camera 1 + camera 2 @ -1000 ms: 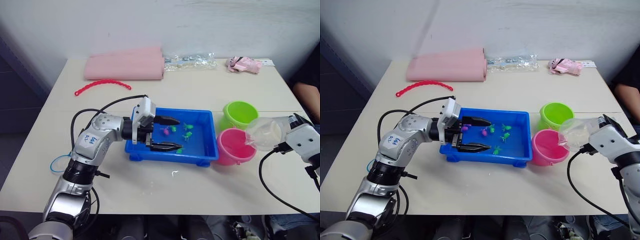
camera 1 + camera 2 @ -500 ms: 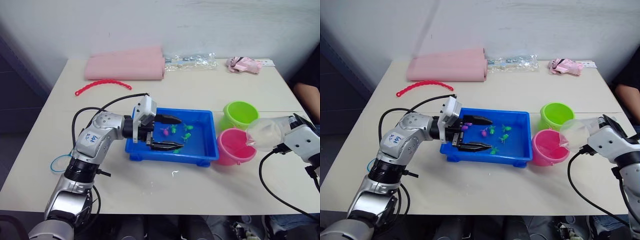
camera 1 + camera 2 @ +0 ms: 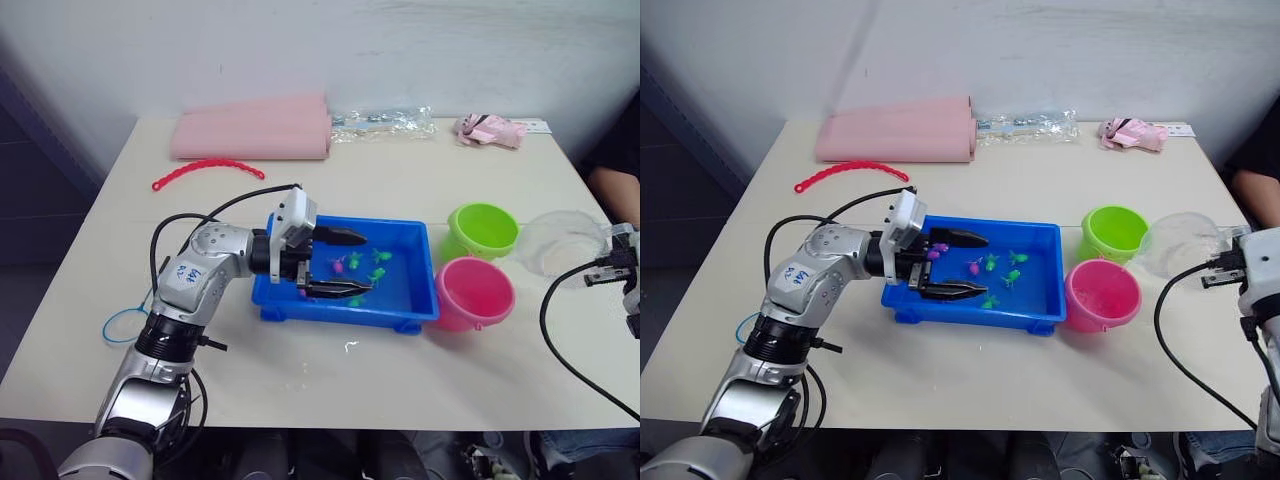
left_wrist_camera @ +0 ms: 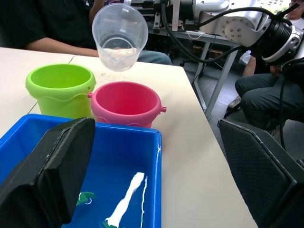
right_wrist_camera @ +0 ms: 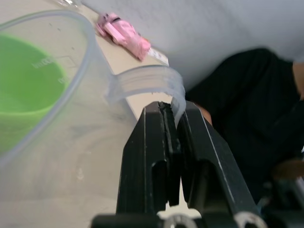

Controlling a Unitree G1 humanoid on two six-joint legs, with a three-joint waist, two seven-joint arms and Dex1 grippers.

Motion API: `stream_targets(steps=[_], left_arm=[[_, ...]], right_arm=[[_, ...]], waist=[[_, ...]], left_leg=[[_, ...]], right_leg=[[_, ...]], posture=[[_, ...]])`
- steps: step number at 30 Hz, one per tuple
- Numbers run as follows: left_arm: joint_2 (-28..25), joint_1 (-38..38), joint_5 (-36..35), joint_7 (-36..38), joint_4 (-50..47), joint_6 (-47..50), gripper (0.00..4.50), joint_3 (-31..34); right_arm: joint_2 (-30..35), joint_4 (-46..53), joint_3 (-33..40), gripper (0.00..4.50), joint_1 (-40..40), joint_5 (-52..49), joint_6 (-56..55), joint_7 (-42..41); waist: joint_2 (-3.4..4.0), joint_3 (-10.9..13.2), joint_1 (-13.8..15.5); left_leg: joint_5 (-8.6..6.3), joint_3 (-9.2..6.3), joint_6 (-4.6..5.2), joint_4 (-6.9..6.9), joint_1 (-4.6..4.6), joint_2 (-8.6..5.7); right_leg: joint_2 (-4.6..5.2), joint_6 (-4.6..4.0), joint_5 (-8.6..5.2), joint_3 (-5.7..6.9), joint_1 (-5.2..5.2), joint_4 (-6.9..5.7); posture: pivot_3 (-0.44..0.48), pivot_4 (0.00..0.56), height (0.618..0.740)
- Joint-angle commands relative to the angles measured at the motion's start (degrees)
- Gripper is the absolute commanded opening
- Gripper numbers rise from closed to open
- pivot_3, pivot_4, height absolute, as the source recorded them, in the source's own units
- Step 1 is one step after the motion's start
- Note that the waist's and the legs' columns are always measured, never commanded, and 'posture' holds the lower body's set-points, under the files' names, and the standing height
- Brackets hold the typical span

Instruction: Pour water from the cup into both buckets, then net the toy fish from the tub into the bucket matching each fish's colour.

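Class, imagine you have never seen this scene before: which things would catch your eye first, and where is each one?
The bright blue tub in the middle of the table, with tiny pink and green toy fish inside, stands out first; the left gripper hangs open over it. Beside its right end stand the lime green bucket and the pink bucket. The right gripper holds the clear cup by its handle beside them.

wall: plain white wall (image 3: 400,40) behind the far edge of the bench
bench: pale cream tabletop (image 3: 400,180), rectangular, with a seam running across its middle
floor: dark floor (image 3: 40,190) beyond the left edge
light: even, soft
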State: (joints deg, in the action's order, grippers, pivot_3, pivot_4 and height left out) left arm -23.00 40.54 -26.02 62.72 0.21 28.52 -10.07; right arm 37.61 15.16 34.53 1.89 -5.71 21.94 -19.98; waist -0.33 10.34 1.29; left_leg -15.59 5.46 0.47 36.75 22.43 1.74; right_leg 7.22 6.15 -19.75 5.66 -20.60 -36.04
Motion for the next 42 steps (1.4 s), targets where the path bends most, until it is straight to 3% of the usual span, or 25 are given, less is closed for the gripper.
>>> stream_targets(steps=[1, 6, 12, 18, 42], left_arm=[[0.8, 1.9, 0.4, -1.4, 0.5, -0.9, 4.50, 1.2], [1.5, 2.8, 1.3, -2.6, 2.2, -1.9, 4.50, 1.3], [2.5, 4.6, 2.4, -3.6, 5.0, -3.5, 4.50, 1.4], [2.5, 5.9, 2.9, -3.6, 6.4, -4.4, 4.50, 1.6], [1.7, 5.9, 3.6, -3.5, 7.0, -5.1, 4.50, 2.7]], right_arm=[[0.1, 1.5, 3.2, 0.07, 3.8, -4.8, 6.6, 1.4], [0.4, 1.0, 2.1, 0.07, 9.4, -7.0, 14.6, 4.3], [2.4, -3.6, -4.3, 0.07, 16.8, -2.6, 16.2, 8.3], [5.6, -10.6, -11.4, 0.07, 21.2, 4.1, 9.9, 10.4], [17.5, -28.0, -32.5, 0.07, 30.2, 29.3, -18.5, 12.7]], waist=[[0.00, 0.0, 0.0], [0.00, 0.0, -0.1], [0.00, 0.0, -0.1], [0.01, 0.0, -0.1], [0.01, 0.0, -0.3]], left_leg=[[0.00, 0.00, 0.00, 0.01, 0.00, 0.01], [-0.01, 0.00, 0.01, 0.02, 0.02, 0.01], [-0.02, 0.00, 0.03, 0.13, 0.15, 0.01], [0.00, 0.02, 0.04, 0.36, 0.82, -0.02], [0.02, 0.06, 0.04, 0.37, 0.88, -0.01]], right_leg=[[0.00, 0.00, 0.00, 0.00, 0.00, -0.01], [0.00, 0.00, 0.00, 0.01, -0.02, -0.03], [0.00, 0.01, 0.00, 0.02, -0.09, -0.04], [0.01, 0.03, 0.01, 0.00, -0.79, -0.57], [0.01, 0.03, 0.02, 0.00, -0.87, -0.59]], posture=[[0.000, 0.150, 0.738], [0.000, 0.150, 0.738], [0.000, 0.150, 0.738], [0.000, 0.150, 0.738], [0.000, 0.150, 0.738]])
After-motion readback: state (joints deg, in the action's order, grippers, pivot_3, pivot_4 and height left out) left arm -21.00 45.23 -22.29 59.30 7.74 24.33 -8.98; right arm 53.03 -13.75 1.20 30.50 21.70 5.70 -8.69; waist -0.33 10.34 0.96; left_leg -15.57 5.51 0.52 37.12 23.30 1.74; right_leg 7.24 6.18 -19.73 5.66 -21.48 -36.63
